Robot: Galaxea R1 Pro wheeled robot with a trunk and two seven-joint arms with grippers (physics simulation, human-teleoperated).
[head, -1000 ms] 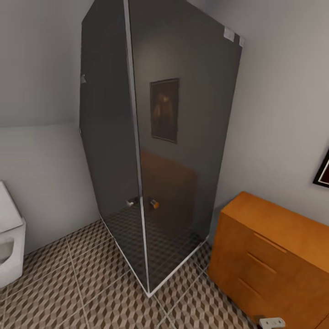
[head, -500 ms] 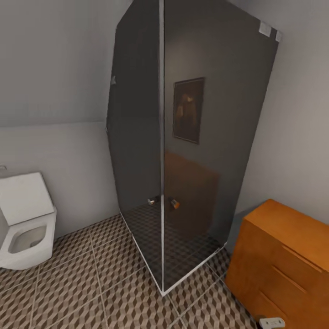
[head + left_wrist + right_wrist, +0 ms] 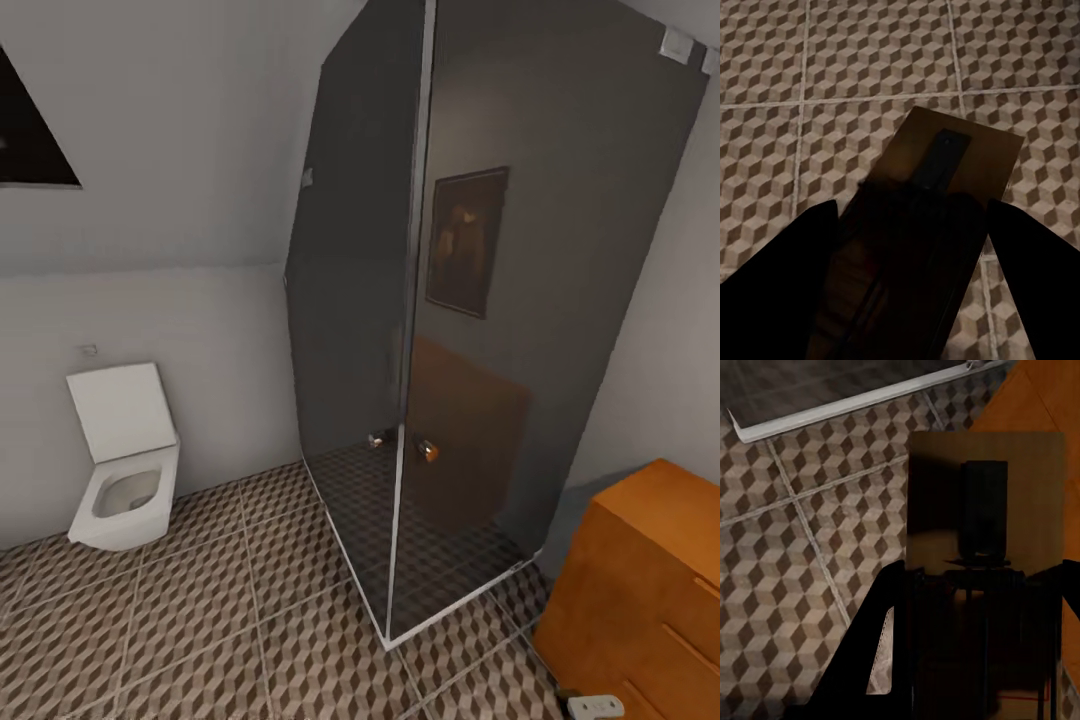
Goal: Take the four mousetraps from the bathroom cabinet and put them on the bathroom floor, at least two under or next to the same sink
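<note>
1. We see the left gripper (image 3: 911,225) as 2 dark fingers at either side of a mousetrap (image 3: 945,169); the near end of that board is lost in shadow, and the fingers look clamped on its sides.
2. The right gripper (image 3: 979,577) likewise holds a second mousetrap (image 3: 982,487), its lower part too dark to read.
3. In the head view the cabinet (image 3: 650,590) is cut off at the picture's edge beside the dark glass shower enclosure (image 3: 480,300).
4. The bathroom floor (image 3: 200,620) carries cube-pattern tiles; a white toilet (image 3: 125,460) stands open against the pale wall.
5. Each board's long axis runs out along the fingers, away from the wrist, above the tiles; the right one also overlaps the cabinet's edge.
</note>
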